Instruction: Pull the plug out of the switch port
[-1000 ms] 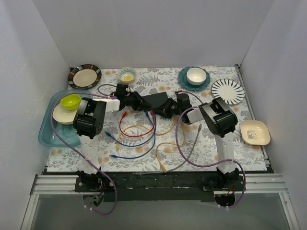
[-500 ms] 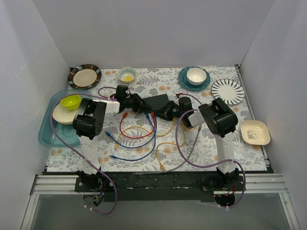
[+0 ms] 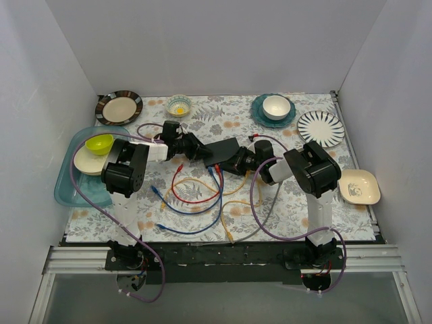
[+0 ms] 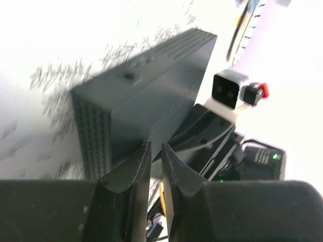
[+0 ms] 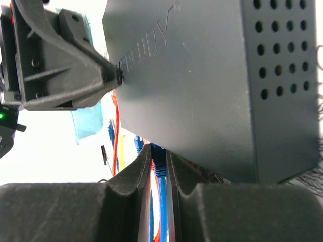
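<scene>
The switch (image 3: 221,148) is a flat black box in the middle of the flowered table, between both grippers. My left gripper (image 3: 199,151) is shut, its tips (image 4: 155,148) against the switch's (image 4: 146,96) left end; it grips nothing that I can see. My right gripper (image 3: 231,162) is shut on a blue plug (image 5: 159,164) right at the switch's (image 5: 212,85) socket edge. I cannot tell whether the plug is inside a port. The left gripper's body shows in the right wrist view (image 5: 60,55). More blue and red plugs sit beside the held one.
Red (image 3: 189,197), blue (image 3: 196,229), yellow (image 3: 233,202) and grey (image 3: 270,209) cables loop in front of the switch. A teal tray (image 3: 67,185) with a green bowl (image 3: 100,142) stands left. Plates and bowls line the back and right: (image 3: 119,106), (image 3: 276,106), (image 3: 320,128), (image 3: 358,186).
The right arm has drawn back toward the near right. The left gripper has barely moved. The switch has turned a little, and the cable loops have shifted toward the near edge.
</scene>
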Controlling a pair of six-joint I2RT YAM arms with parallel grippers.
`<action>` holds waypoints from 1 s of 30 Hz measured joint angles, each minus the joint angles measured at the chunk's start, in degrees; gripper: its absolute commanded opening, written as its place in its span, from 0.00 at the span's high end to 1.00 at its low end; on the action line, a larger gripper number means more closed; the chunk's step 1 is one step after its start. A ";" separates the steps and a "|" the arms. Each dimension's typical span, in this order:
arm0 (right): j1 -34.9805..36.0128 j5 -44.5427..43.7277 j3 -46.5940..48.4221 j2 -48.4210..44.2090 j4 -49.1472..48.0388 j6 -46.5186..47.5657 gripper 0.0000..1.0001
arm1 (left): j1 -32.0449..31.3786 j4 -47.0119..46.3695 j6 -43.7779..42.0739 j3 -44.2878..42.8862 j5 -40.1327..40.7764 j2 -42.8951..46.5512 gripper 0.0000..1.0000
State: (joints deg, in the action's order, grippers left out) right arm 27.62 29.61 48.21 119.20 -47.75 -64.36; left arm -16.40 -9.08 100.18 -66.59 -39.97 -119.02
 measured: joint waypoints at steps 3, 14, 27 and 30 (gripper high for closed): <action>-0.11 0.37 0.02 0.00 0.04 0.00 0.99 | -0.61 0.39 -0.92 3.04 0.74 2.84 0.86; -0.26 1.07 1.18 0.00 2.36 0.31 0.99 | -8.11 1.64 -3.08 10.40 2.73 9.94 0.89; -0.31 0.02 -4.00 -4.15 2.56 3.04 0.99 | -7.30 9.92 -4.00 2.64 6.36 5.95 0.90; -0.28 0.76 -5.64 -5.64 3.45 4.17 0.99 | -6.62 10.45 -4.42 1.49 7.80 5.64 0.90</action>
State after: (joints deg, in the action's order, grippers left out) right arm 27.33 30.37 42.57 113.56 -44.29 -60.18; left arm -23.03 1.37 95.77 -65.10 -32.16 -113.38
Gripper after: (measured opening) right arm 0.195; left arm 0.100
